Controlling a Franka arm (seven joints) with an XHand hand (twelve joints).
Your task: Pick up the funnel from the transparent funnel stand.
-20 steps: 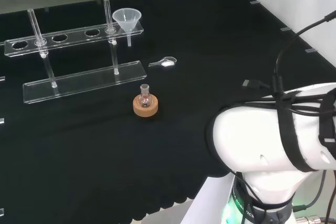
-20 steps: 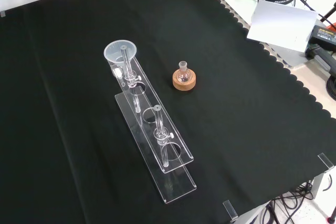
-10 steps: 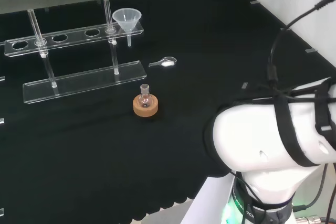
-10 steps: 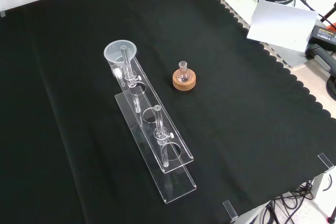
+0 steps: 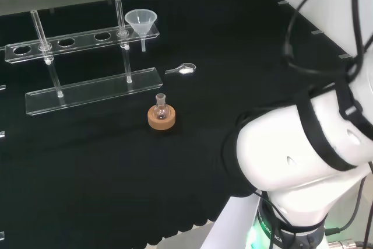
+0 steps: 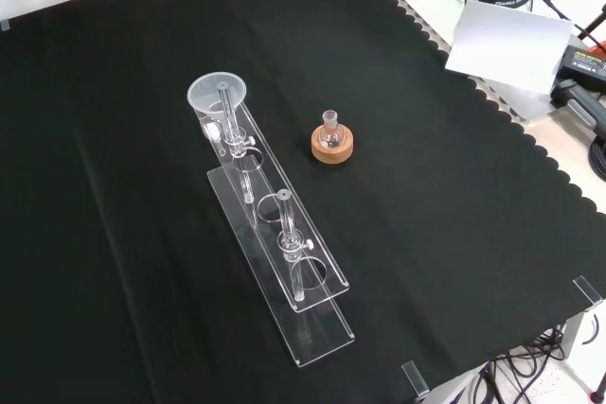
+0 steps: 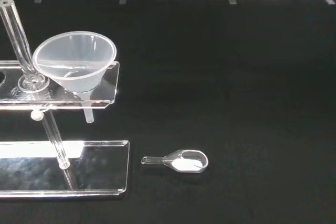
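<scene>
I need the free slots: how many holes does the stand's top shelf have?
4, in a row along the transparent funnel stand: the funnel sits in the rightmost hole in the head view; the three to its left are empty. Clear plastic could hide detail.

I count one funnel (image 5: 141, 22), seated at the end of one clear funnel stand (image 5: 87, 88). That stand has two upright posts. There is one small flask (image 5: 160, 108) on one cork ring (image 5: 161, 119) (the flask looks empty, though I can't be sure), and one clear scoop (image 7: 178, 161) holding white powder, at about four o'clock from the funnel in the head view.
</scene>
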